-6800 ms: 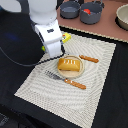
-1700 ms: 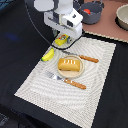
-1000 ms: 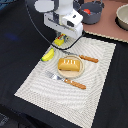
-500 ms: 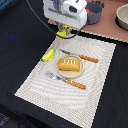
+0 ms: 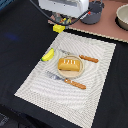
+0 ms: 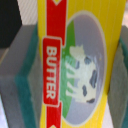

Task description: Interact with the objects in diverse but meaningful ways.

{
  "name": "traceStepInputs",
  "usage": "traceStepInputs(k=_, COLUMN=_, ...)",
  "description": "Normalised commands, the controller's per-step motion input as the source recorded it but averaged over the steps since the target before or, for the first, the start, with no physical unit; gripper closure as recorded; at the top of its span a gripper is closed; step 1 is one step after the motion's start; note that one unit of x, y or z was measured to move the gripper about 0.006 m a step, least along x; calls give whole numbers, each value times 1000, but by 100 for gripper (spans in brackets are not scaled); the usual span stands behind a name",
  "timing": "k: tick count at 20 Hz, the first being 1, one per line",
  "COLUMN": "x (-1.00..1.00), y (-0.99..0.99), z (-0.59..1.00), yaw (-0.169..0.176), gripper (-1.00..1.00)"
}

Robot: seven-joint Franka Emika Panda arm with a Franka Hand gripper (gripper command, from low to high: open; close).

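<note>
From my station I see the gripper point(image 5: 60, 25) raised above the far edge of the woven placemat point(image 5: 95, 90), near the exterior view's left of the upper frame. It is clamped on the yellow butter block point(image 5: 59, 28), which hangs clear of the mat. The wrist view confirms the grasp: the butter block point(image 6: 75, 65) fills the frame, its red label reading BUTTER beside a cow picture, and a grey finger pad point(image 6: 22, 80) with a teal edge presses against one side while the other pad sits against the opposite side.

On the placemat, a small plate point(image 5: 70, 74) sits roughly in the middle, and the orange-brown bread loaf point(image 5: 69, 64) rests on it. The yellow banana point(image 5: 48, 54) lies on the mat just to the exterior view's left of the plate, apart from it. A fork with an orange handle point(image 5: 67, 80) lies on the near side of the plate, and a second utensil with an orange handle point(image 5: 82, 57) lies on its far side; I cannot tell its type from here.

Beyond the mat, on the far pinkish surface point(image 5: 107, 27), a dark pot point(image 5: 93, 12) stands just to the exterior view's right of the arm, and a light bowl point(image 5: 123, 17) sits at the far right edge. The mat lies on a black table point(image 5: 17, 45).
</note>
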Motion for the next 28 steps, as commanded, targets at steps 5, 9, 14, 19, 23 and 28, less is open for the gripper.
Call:
traceStepInputs(k=5, x=323, y=-893, z=365, yaw=0, gripper=100)
traceStepInputs(k=9, x=546, y=-741, z=172, yaw=-2, gripper=100)
traceStepInputs(k=14, x=594, y=-689, z=28, yaw=-7, gripper=100)
traceStepInputs(k=19, x=643, y=-691, z=0, yaw=-18, gripper=100)
traceStepInputs(k=23, x=669, y=-745, z=-14, yaw=-11, gripper=100)
traceStepInputs(k=28, x=651, y=-754, z=-26, yaw=-6, gripper=100)
